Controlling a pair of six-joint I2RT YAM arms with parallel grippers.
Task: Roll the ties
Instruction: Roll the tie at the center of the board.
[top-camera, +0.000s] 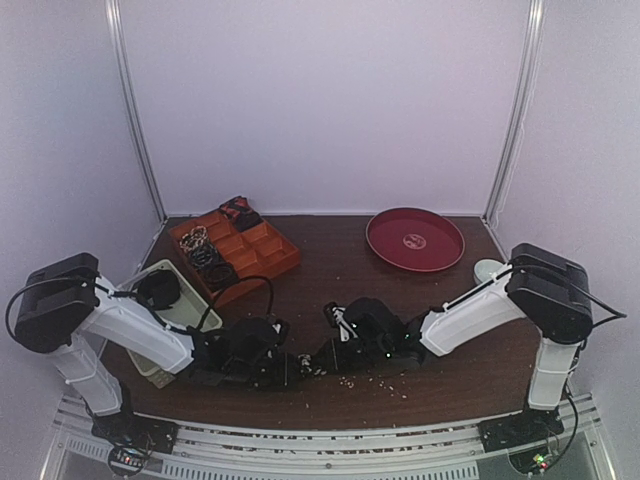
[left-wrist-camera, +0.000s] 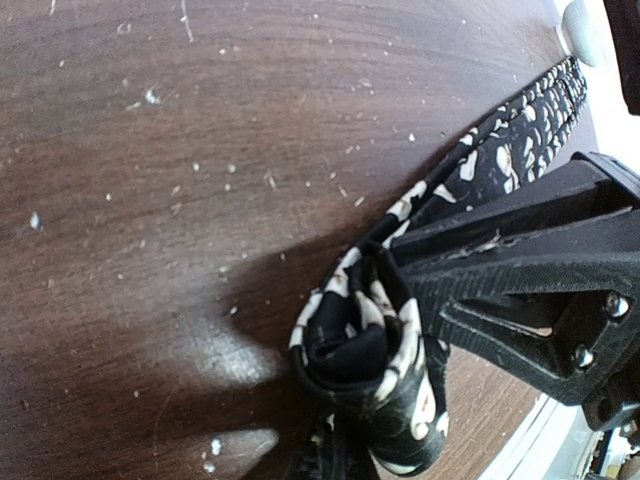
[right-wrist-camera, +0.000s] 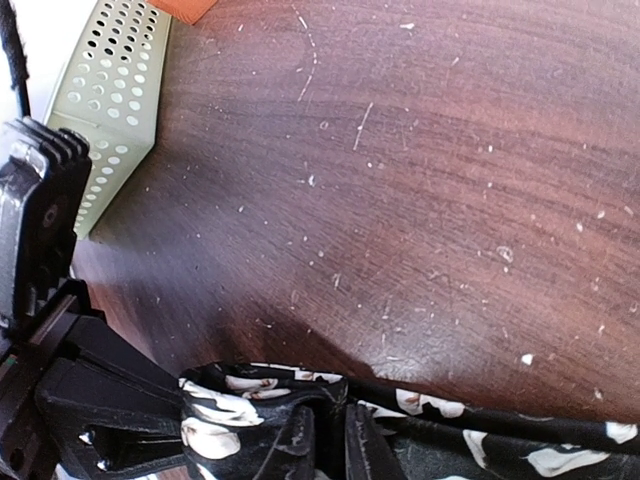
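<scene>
Crumb-speckled dark worktop (top-camera: 330, 280): you are holding one tie (left-wrist-camera: 480, 170) at its near edge.
Black with white flecks, it is lying left to right, coiled end clenched in your left fingers (left-wrist-camera: 520, 260), your right fingers (right-wrist-camera: 297, 450) pinching the strip.

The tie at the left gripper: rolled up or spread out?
Partly rolled: the tie is coiled at the left gripper; the rest runs as a flat strip across the table.

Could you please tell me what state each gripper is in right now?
Left gripper: closed, pinching the rolled end of the speckled tie.
Right gripper: closed on the same tie, further along.
</scene>
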